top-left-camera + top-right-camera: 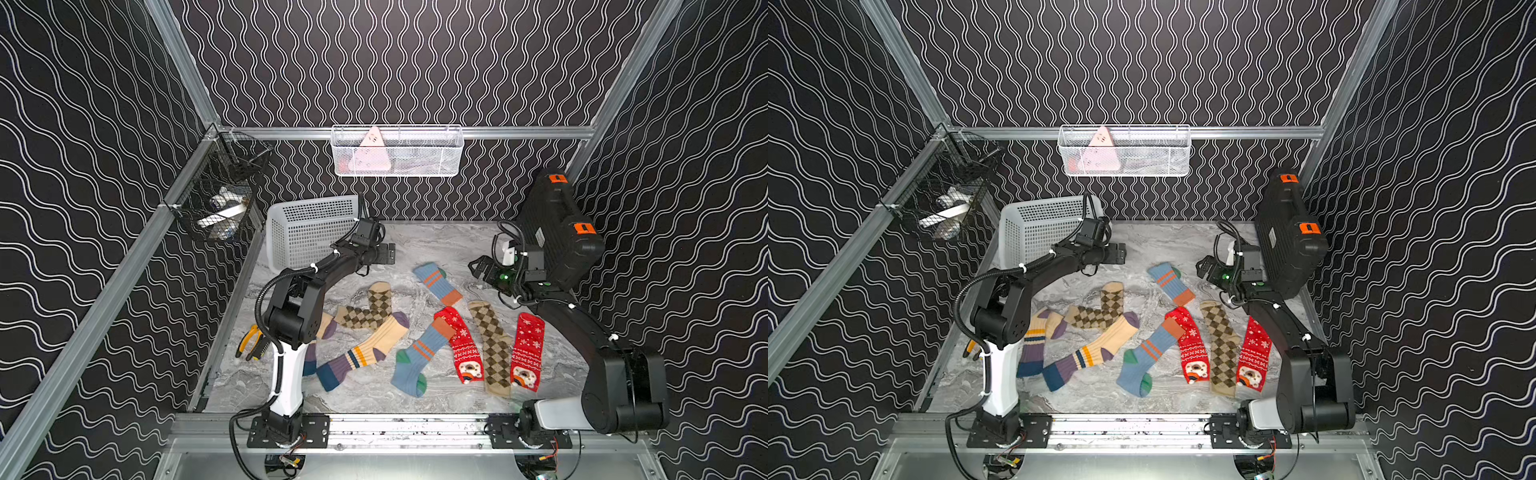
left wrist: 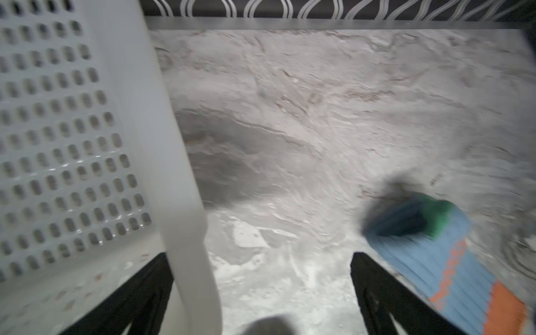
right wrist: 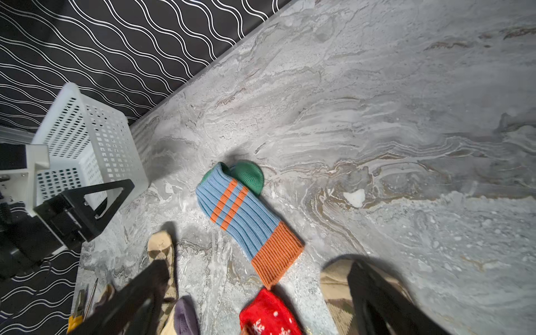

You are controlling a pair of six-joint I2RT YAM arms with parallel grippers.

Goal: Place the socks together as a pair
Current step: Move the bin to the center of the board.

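Observation:
Several socks lie loose on the marble table. In both top views a folded blue sock (image 1: pixel 437 284) (image 1: pixel 1170 283) lies at the back and its match (image 1: pixel 415 357) nearer the front. Two red socks (image 1: pixel 461 345) (image 1: pixel 528 353) flank a long argyle sock (image 1: pixel 492 347). Another argyle sock (image 1: pixel 365 309) and a striped cream sock (image 1: pixel 365 351) lie left of centre. My left gripper (image 1: pixel 388 253) (image 2: pixel 260 256) hovers open and empty beside the basket. My right gripper (image 1: pixel 478 268) (image 3: pixel 259 265) hangs open to the right of the folded blue sock (image 3: pixel 240 208), holding nothing.
A white perforated basket (image 1: pixel 309 232) (image 2: pixel 72 145) stands at the back left and a black case (image 1: pixel 557 232) leans at the back right. Yellow-handled pliers (image 1: pixel 249 343) lie by the left arm's base. Wire baskets (image 1: pixel 397 151) (image 1: pixel 220 195) hang on the walls.

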